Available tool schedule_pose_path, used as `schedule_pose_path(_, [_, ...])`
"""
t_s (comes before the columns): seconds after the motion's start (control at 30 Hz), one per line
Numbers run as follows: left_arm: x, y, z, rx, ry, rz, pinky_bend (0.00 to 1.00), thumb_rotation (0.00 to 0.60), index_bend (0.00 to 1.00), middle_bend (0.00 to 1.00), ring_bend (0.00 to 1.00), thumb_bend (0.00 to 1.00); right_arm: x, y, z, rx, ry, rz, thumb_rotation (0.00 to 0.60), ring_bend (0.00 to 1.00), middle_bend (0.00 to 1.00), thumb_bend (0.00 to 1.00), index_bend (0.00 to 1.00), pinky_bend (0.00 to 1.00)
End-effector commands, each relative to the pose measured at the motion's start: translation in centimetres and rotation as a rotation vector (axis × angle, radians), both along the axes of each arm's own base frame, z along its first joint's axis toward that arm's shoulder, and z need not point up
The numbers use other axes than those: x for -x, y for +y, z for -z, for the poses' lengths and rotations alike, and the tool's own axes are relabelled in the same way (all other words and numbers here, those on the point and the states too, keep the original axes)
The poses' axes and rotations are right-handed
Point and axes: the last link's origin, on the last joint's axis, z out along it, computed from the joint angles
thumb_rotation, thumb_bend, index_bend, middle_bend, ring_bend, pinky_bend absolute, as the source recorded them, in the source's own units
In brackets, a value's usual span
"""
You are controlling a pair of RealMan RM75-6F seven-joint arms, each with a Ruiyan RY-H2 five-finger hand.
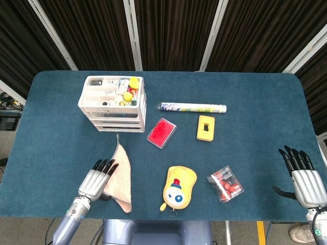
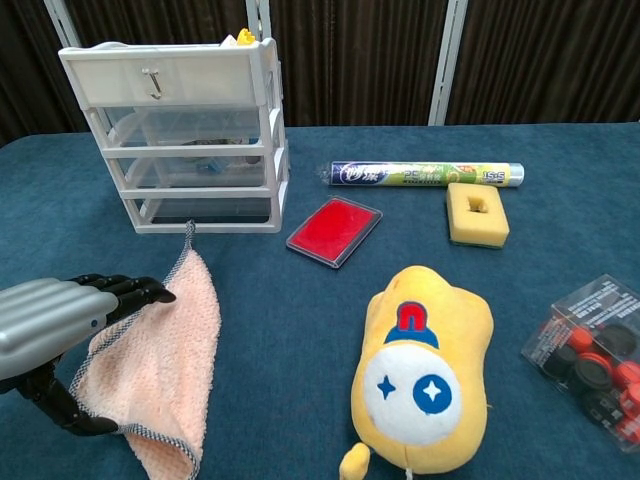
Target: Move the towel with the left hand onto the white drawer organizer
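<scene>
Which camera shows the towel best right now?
The chest view: the towel is large, its grey edging clear, with the left hand over its left edge. The head view shows it small, partly hidden.

Blue table [image 1: 265, 102], towel [image 1: 120, 178], white drawer organizer [image 1: 112, 104], foil roll [image 1: 193, 107], red case [image 1: 161, 132], yellow sponge [image 1: 205, 127], plush toy [image 1: 179, 188], clear box [image 1: 225, 184]
</scene>
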Motion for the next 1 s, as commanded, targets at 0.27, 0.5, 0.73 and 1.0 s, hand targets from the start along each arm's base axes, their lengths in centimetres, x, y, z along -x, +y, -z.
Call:
schedule_pose_path(0.27, [-0.1,0.3,1.1,0.001,0.018,-0.008,0.07,0.535,0.08,0.00,0.00,0.08,0.0,0.0,0.0,-0.001,-0.001,0.002,0.600,0.00,0.00,0.01,0.00,0.00])
schedule_pose_path(0.5, [-0.1,0.2,1.8,0.004,0.030,-0.004,0.08,0.538,0.18,0.01,0.00,0.12,0.0,0.0,0.0,0.000,-0.002,0.003,0.600,0.00,0.00,0.01,0.00,0.00])
schedule_pose_path(0.73, [-0.5,0.4,2.3,-0.011,0.022,0.009,0.17,0.567,0.41,0.17,0.09,0.29,0.0,0.1,0.0,0.001,-0.002,0.002,0.600,0.00,0.00,0.01,0.00,0.00])
schedule_pose_path(1.0, [-1.3,1.0,1.7,-0.123,-0.009,0.126,0.33,0.600,0.80,0.54,0.40,0.55,0.0,0.1,0.0,0.001,-0.002,0.002,0.600,0.00,0.00,0.01,0.00,0.00])
